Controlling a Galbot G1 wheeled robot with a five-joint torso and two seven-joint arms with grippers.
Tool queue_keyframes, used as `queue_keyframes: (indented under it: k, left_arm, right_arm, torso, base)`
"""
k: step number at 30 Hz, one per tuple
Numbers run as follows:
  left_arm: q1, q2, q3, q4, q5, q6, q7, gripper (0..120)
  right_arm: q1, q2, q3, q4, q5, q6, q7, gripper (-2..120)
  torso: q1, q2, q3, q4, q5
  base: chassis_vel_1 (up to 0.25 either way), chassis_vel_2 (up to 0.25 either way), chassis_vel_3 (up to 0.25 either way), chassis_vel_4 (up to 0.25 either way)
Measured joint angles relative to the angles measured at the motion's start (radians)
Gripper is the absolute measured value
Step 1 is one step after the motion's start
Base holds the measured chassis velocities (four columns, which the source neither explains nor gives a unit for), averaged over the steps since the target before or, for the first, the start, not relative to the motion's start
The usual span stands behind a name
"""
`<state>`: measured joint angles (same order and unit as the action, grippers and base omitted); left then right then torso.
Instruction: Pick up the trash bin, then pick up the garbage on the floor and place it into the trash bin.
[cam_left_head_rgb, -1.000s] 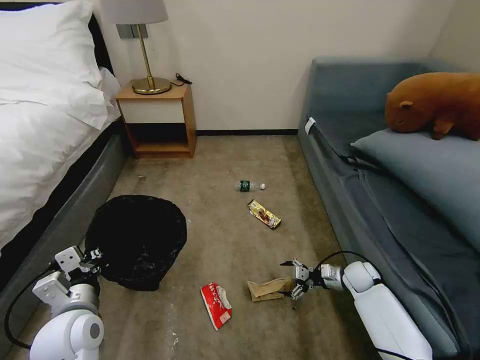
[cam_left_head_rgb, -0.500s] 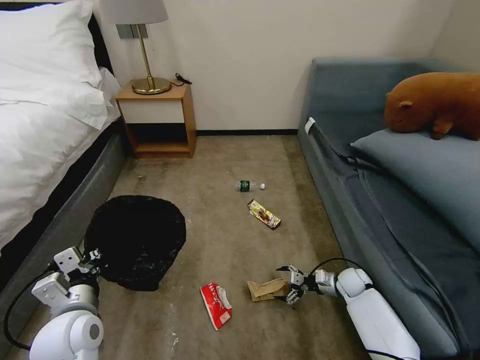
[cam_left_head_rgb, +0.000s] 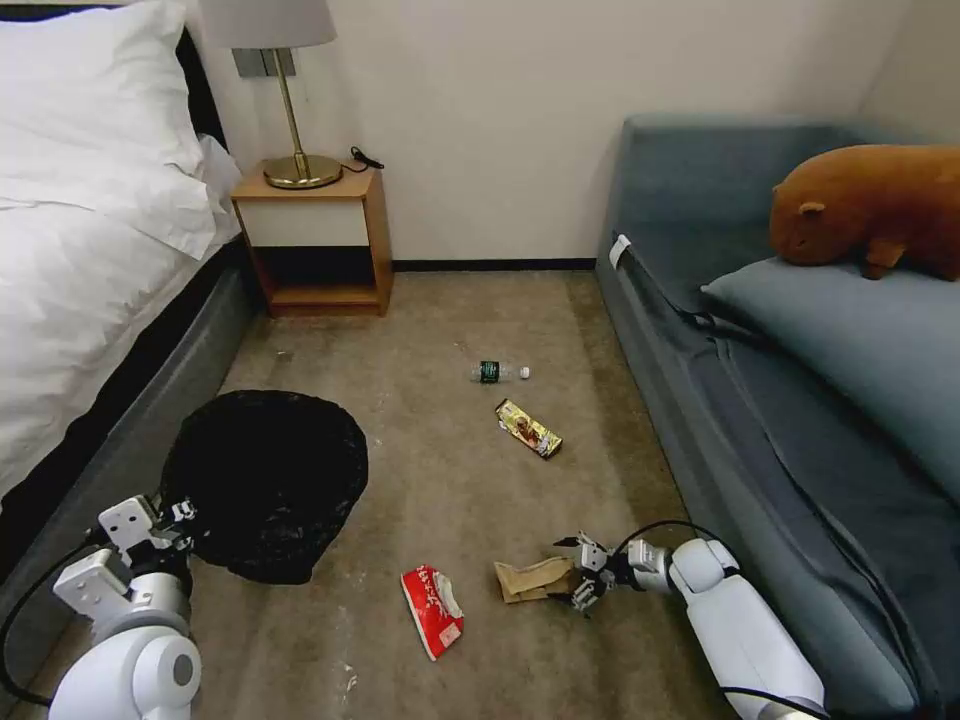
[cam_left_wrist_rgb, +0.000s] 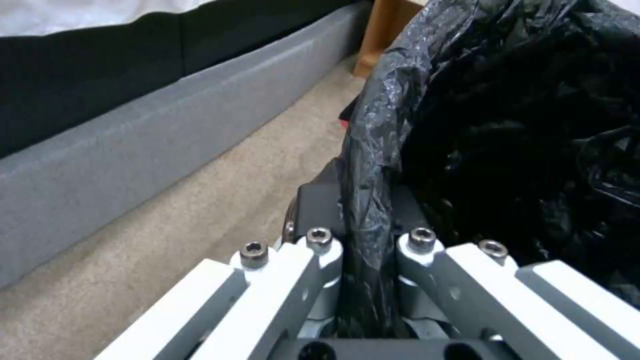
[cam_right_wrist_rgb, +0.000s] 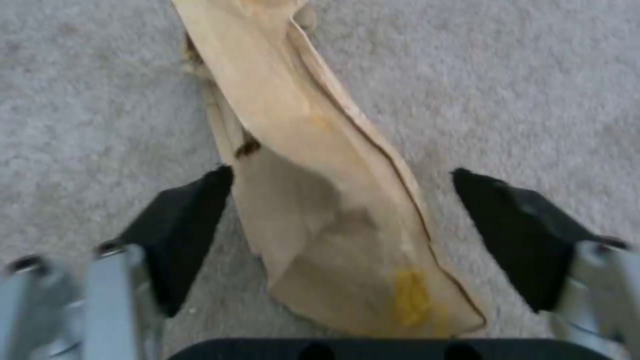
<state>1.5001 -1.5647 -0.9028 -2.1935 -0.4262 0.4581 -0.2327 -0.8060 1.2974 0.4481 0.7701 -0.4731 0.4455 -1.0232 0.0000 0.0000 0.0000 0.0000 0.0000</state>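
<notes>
The floor (cam_left_head_rgb: 450, 480) carries a packet (cam_left_head_rgb: 433, 596), paper bag (cam_left_head_rgb: 533, 579), wrapper (cam_left_head_rgb: 529, 428) and bottle (cam_left_head_rgb: 497, 372).

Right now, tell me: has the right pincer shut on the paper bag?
No. In the right wrist view the right pincer is open, its fingers standing apart on either side of the paper bag, which lies on the carpet.

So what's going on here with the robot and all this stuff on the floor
The robot is clearing litter off the carpet. Its left pincer is shut on the rim of the black-lined trash bin beside the bed. Its right pincer is open and down at the floor, fingers on either side of the crumpled brown paper bag, not closed on it. The red-and-white packet, the snack wrapper and the small bottle lie on the carpet.
</notes>
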Motion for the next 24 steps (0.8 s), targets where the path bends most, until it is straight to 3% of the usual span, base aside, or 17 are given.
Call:
queue_keyframes:
  k: [2,4,10,11,16,17,24]
  left_arm:
    - [0.000,0.000,0.001,-0.001,0.000,0.000,0.000,4]
    - [-0.001,-0.001,0.001,-0.004,0.001,-0.001,0.001,4]
    - [0.007,-0.003,-0.002,-0.009,0.004,-0.007,0.002,4]
    - [0.010,-0.003,-0.004,-0.010,0.004,-0.010,0.002,4]
    - [0.012,-0.004,-0.008,-0.010,0.004,-0.013,0.003,4]
    - [0.013,-0.006,-0.008,-0.010,0.003,-0.014,0.004,4]
    - [0.009,-0.008,-0.009,-0.004,0.003,-0.015,0.004,4]
  right_arm:
    - [0.000,0.001,0.003,-0.003,0.000,0.002,0.003,81]
    - [-0.005,0.004,0.012,-0.009,0.001,0.009,0.011,67]
    - [-0.008,0.013,0.019,-0.025,-0.002,0.011,0.024,48]
    - [-0.007,0.015,0.023,-0.029,-0.002,0.012,0.028,39]
    - [-0.006,0.018,0.026,-0.030,0.000,0.013,0.033,30]
    - [-0.006,0.018,0.026,-0.030,0.002,0.015,0.036,18]
    - [-0.002,0.016,0.022,-0.028,0.008,0.017,0.042,0]
  torso:
    - [0.000,0.000,0.000,-0.0001,0.0000]
    - [0.000,0.000,0.000,0.0000,0.0000]
    - [0.000,0.000,0.000,0.0000,0.0000]
    - [0.000,0.000,0.000,0.0000,0.0000]
    - [0.000,0.000,0.000,0.0000,0.0000]
    - [0.000,0.000,0.000,0.0000,-0.0001]
    - [0.000,0.000,0.000,0.0000,0.0000]
  base:
    - [0.000,0.000,0.000,0.000]
    - [0.000,0.000,0.000,0.000]
    - [0.000,0.000,0.000,0.000]
    - [0.000,0.000,0.000,0.000]
    - [0.000,0.000,0.000,0.000]
    - [0.000,0.000,0.000,0.000]
    - [0.000,0.000,0.000,0.000]
